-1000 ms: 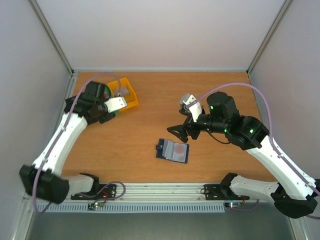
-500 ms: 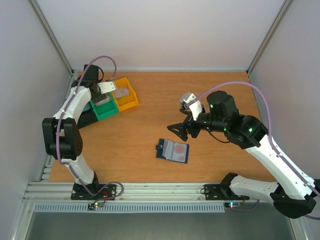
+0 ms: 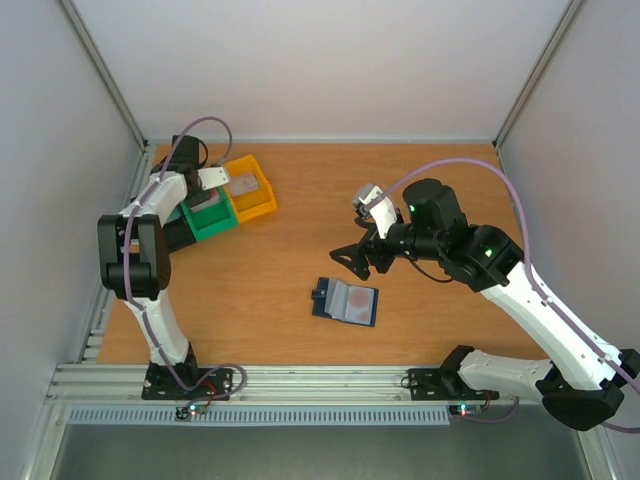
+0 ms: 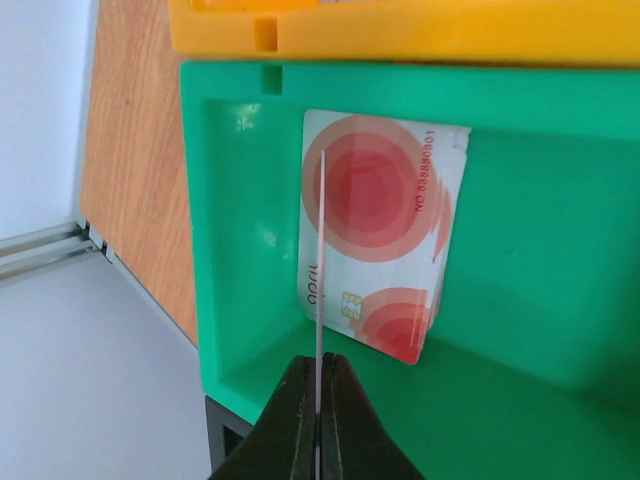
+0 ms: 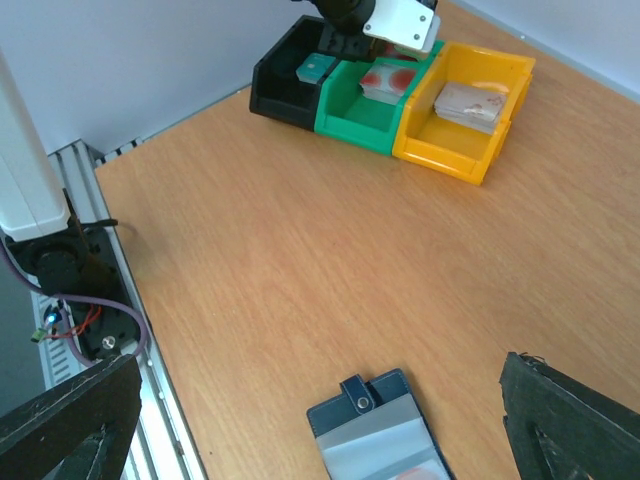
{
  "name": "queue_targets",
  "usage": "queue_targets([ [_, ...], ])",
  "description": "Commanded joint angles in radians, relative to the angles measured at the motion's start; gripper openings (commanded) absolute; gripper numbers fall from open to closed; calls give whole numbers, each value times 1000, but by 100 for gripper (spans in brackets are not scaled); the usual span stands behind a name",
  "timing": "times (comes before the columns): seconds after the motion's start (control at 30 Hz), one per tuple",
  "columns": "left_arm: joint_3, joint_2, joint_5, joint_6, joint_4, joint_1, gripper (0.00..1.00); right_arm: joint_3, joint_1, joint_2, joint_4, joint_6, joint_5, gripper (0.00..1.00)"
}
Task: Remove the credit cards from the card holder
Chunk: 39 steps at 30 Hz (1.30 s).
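The card holder (image 3: 345, 301) lies open on the table, navy with a snap tab, and a pale card with reddish circles (image 3: 357, 297) shows in its pocket. It also shows in the right wrist view (image 5: 380, 435). My right gripper (image 3: 356, 259) is open and empty, just above and behind the holder (image 5: 320, 380). My left gripper (image 3: 205, 196) is over the green bin (image 3: 210, 215). In the left wrist view it (image 4: 320, 375) is shut on a thin pale card (image 4: 320, 260) seen edge-on. Another pale card with red circles (image 4: 390, 230) lies in the green bin (image 4: 540, 300).
Three bins stand in a row at the back left: black (image 5: 285, 75) with a teal card (image 5: 317, 67), green (image 5: 375, 110), yellow (image 5: 465, 125) with pale cards (image 5: 470, 100). A metal rail (image 3: 300, 385) runs along the near edge.
My left arm swung from beside the bins to over the green bin, card in its fingers. My right gripper shifted slightly left. The card holder has not moved.
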Motion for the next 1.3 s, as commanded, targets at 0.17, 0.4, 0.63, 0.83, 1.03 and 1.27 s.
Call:
queue_targets([
  [0.17,-21,63,-58,49,172,8,0,7,-7,14,9,-9,-7,99],
  [0.4,-12,102,-65,67,211,8,0,12,-8,17,0,-14,-16,99],
  [0.63,-46,127,-98,87,305,8,0,19,-7,24,-6,-14,-42,98],
  [0.83,-70,131,-86,126,330,8,9,22,-8,26,-13,-14,-45,98],
  [1.03,-16,123,-77,56,249,8,49,25,-7,21,-20,-14,-64,99],
  [1.27,9,59,30,11,131,10,68,24,-7,20,-36,-16,-78,98],
])
